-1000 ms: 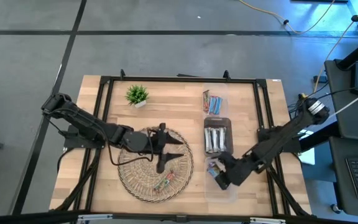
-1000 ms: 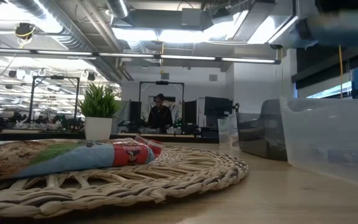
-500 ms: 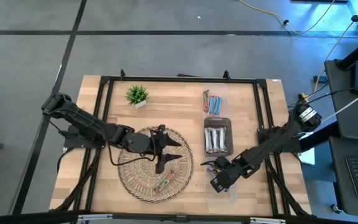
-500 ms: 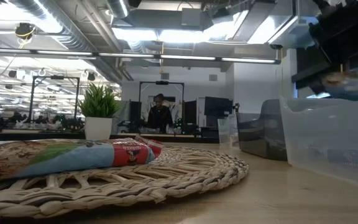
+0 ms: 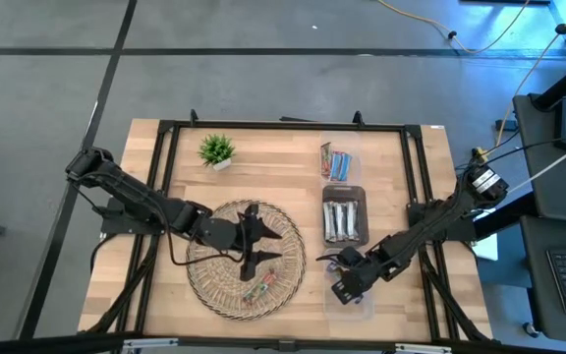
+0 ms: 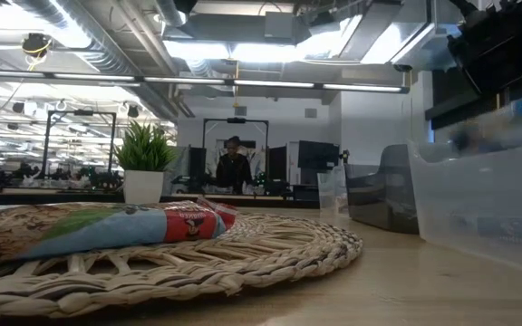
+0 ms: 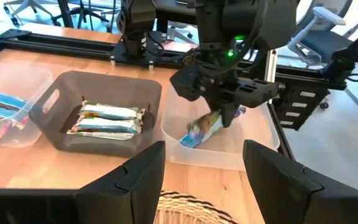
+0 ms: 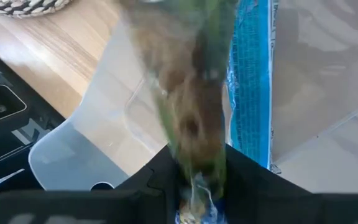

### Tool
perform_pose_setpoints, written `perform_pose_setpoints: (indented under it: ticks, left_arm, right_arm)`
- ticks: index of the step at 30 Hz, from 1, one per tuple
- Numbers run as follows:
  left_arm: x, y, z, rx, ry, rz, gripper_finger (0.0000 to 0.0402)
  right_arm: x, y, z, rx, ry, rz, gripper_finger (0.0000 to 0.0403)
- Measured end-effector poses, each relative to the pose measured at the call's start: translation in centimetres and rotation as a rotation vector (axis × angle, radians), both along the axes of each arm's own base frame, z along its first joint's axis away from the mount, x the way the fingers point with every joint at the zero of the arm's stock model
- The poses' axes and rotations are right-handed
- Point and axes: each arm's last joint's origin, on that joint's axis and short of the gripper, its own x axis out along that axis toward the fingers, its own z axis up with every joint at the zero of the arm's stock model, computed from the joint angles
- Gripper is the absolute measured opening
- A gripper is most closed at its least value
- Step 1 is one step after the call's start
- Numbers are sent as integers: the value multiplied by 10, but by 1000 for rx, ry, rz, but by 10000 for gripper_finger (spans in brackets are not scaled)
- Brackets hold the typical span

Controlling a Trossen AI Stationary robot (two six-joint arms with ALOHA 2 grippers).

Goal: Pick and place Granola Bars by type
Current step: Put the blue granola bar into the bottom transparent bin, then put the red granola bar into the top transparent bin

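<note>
A green and red granola bar lies on the round wicker mat [image 5: 214,285]; in the low view it [image 6: 107,226] rests flat on the mat [image 6: 270,249]. Silver-white bars [image 5: 343,218] fill the dark bin, and blue ones [image 5: 337,162] lie in the far clear bin. My right gripper [image 5: 345,282] hangs over the near clear bin [image 7: 229,158], shut on a green-brown bar [image 7: 205,126]. My left gripper [image 5: 263,244] hovers open above the mat, its fingers apart [image 7: 204,149]. My right gripper [image 8: 197,177] pinches one end of the green-brown bar [image 8: 197,155] between its two fingers, coming from above. The bar hangs slanting below the fingertips [image 7: 230,112], its lower end reaching down into the near clear bin. It shows blurred in the right wrist view.
A small potted plant [image 5: 216,150] stands at the table's far left. The three bins sit in a row on the right half, from far to near edge. A black frame [image 5: 165,128] runs around the table. A person stands far off in the room [image 6: 234,167].
My right gripper has lowered the bar a little into the near clear bin. In the low view the gripper then sank slightly while the bar shows lower and blurred. My left gripper has drifted slightly toward the near edge, staying open.
</note>
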Motion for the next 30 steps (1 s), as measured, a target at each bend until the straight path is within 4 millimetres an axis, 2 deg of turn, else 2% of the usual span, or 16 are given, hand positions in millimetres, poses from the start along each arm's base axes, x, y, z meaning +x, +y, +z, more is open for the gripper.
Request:
perform_pose_setpoints:
  ticks: [8,12,21,26,30]
  left_arm:
    - [0,-1,0,-7,3,-20,210]
    - [0,-1,0,-13,5,-26,210]
    - [3,-4,2,25,73,-24,210]
    - [16,-14,10,151,256,34,210]
    - [30,-17,7,103,431,123,210]
  right_arm:
    - [1,-1,1,1,-3,-5,172]
    - [-2,-6,11,12,-23,-11,200]
    - [-28,-32,56,-112,-149,-75,210]
    - [-49,-51,75,-197,-164,-111,210]
    - [-60,-61,85,-258,-203,-129,210]
